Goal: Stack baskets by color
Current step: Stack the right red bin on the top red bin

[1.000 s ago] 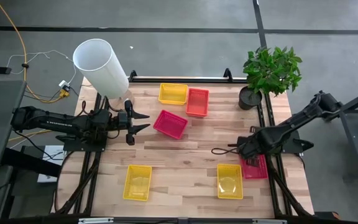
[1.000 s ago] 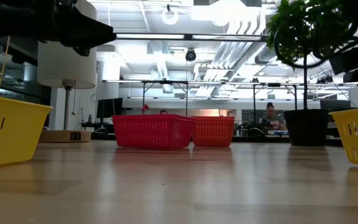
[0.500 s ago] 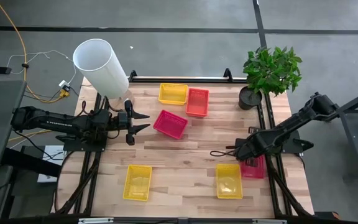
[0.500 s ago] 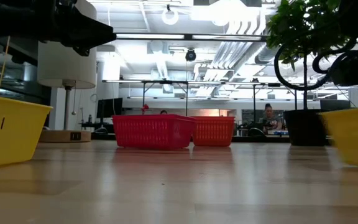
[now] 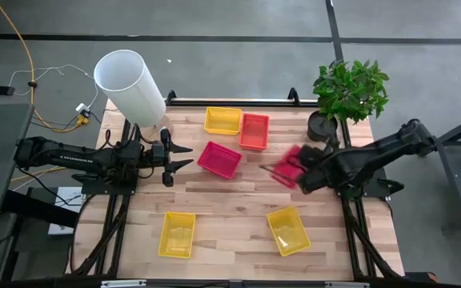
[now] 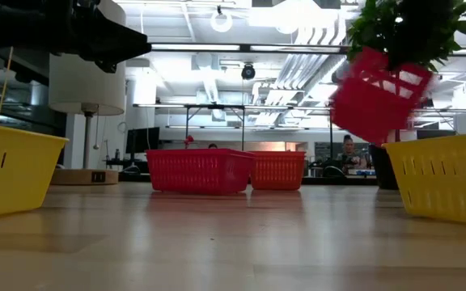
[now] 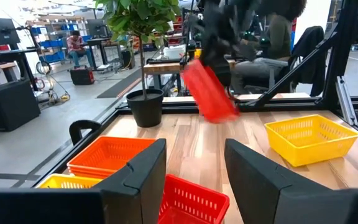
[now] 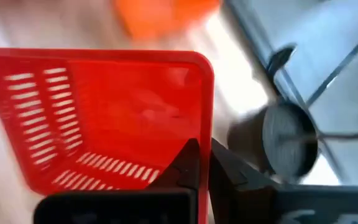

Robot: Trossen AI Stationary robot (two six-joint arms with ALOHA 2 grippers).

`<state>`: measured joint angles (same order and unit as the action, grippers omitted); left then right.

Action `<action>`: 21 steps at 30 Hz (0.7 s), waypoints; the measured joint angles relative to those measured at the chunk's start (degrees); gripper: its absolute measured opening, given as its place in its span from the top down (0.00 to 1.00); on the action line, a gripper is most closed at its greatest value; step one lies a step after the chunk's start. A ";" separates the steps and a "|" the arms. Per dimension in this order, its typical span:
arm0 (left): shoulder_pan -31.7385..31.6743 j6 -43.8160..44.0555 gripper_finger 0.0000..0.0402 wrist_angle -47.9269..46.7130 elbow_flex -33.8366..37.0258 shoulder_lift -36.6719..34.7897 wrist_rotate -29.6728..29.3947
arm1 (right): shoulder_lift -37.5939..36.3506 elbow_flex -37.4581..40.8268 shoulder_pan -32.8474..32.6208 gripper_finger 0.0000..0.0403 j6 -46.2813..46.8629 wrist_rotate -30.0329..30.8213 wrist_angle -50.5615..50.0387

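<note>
My right gripper [image 5: 300, 174] is shut on a pink-red basket [image 5: 287, 168], which hangs tilted above the table's right side, also in the low view [image 6: 377, 94] and the left wrist view [image 7: 209, 93]. A second pink-red basket [image 5: 219, 158] rests on its bottom mid-table. A yellow basket [image 5: 222, 120] and an orange one [image 5: 254, 131] sit side by side at the far edge. Two more yellow baskets [image 5: 177, 234] [image 5: 288, 230] lie near the front. My left gripper [image 5: 184, 156] waits open at the left, pointing level, nothing between its fingers [image 7: 138, 180]. My right gripper holds the pink-red basket by one side wall at its rim [image 8: 205, 106], one finger [image 8: 188, 163] inside the basket and the other outside. The fingers slant down from the table's right. The basket is lifted clear of the table and tilted.
A big white cylinder [image 5: 130, 86] stands at the far left corner. A potted plant [image 5: 349, 92] stands at the far right, close behind the lifted basket. Bare wood [image 5: 234, 200] lies between the two front yellow baskets and the middle one.
My right gripper has shut on the pink-red basket at the near right, then risen and swung toward the far edge and the table's middle, rolling as it went. The basket has come up off the table and tipped. The yellow basket beside it has slid and turned askew.
</note>
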<state>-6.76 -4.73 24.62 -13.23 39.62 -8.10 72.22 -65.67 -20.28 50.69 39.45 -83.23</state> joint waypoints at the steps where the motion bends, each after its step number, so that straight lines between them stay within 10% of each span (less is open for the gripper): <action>1: 0.00 0.00 0.63 0.00 0.00 0.00 -0.02 | -0.05 -0.91 0.43 1.00 1.68 2.24 2.73; 13: 0.01 0.00 0.63 0.05 0.00 0.00 -0.18 | 5.36 12.35 8.94 1.00 11.45 4.88 64.99; 21: 0.01 -0.02 0.63 2.95 0.00 -0.17 -4.86 | 18.49 17.86 15.73 1.00 19.57 -3.43 87.91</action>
<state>-6.76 -4.75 27.57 -13.23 39.45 -12.96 90.71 -47.81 -4.55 70.26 36.02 4.68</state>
